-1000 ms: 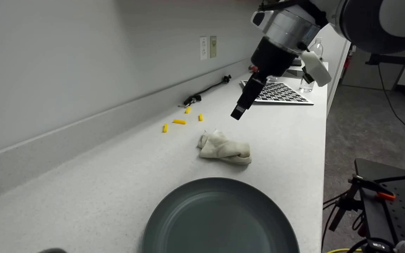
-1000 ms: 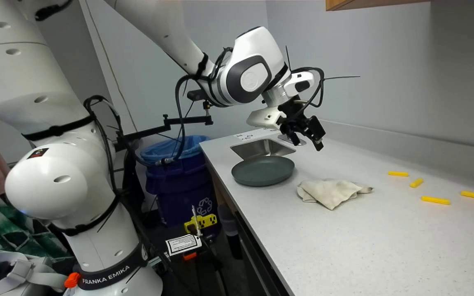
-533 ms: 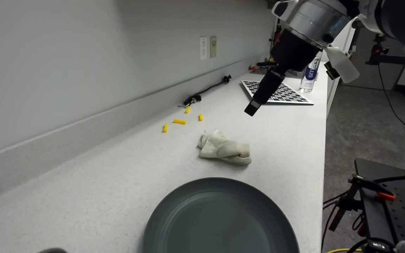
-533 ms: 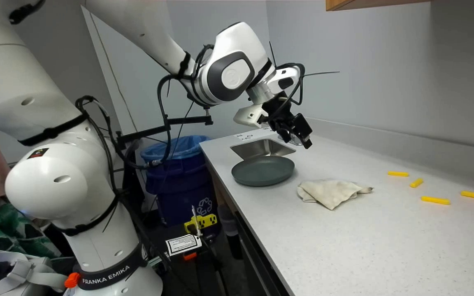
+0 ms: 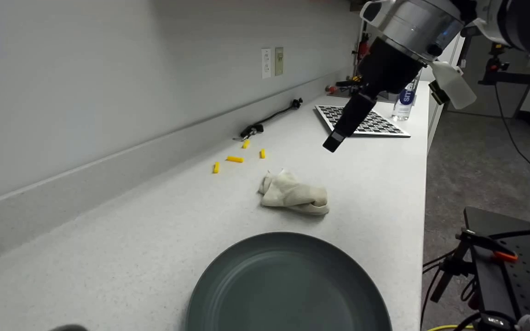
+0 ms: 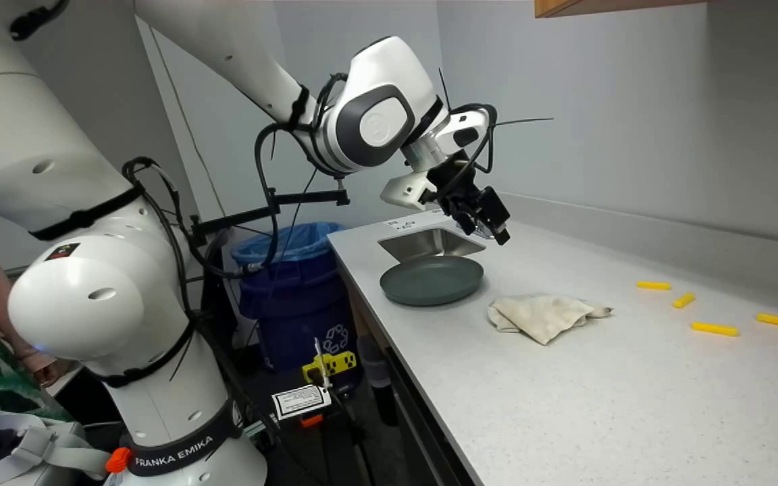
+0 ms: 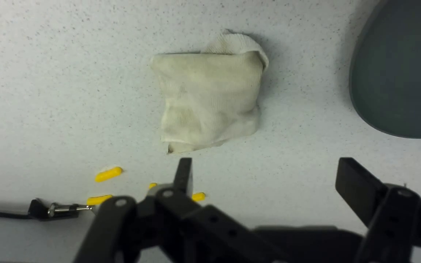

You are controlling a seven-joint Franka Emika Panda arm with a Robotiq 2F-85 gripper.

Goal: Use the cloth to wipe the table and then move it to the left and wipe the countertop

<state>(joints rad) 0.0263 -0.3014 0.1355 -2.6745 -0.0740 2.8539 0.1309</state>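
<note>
A cream cloth (image 5: 292, 195) lies folded and crumpled on the white speckled countertop (image 5: 145, 248). It also shows in an exterior view (image 6: 544, 316) and in the wrist view (image 7: 210, 98). My gripper (image 7: 265, 164) is open, with its two black fingers wide apart and only countertop and a yellow stick seen between them. In the wrist view the cloth lies beyond the fingertips, ahead of the left finger. In both exterior views the gripper (image 5: 332, 143) (image 6: 483, 233) is in the air above the counter, apart from the cloth and tilted.
A dark green round plate (image 5: 288, 285) (image 6: 431, 280) (image 7: 400, 73) sits near the cloth, with a sink (image 6: 429, 244) behind it. Several yellow sticks (image 5: 234, 159) (image 6: 714, 329) and a black cable (image 5: 252, 130) lie toward the wall. A checkered board (image 5: 380, 123) and bottle (image 5: 404, 103) stand farther along.
The arm and gripper have moved right in one exterior view and left in the other, mostly in the first half second. The cloth, plate and yellow sticks have not moved.
</note>
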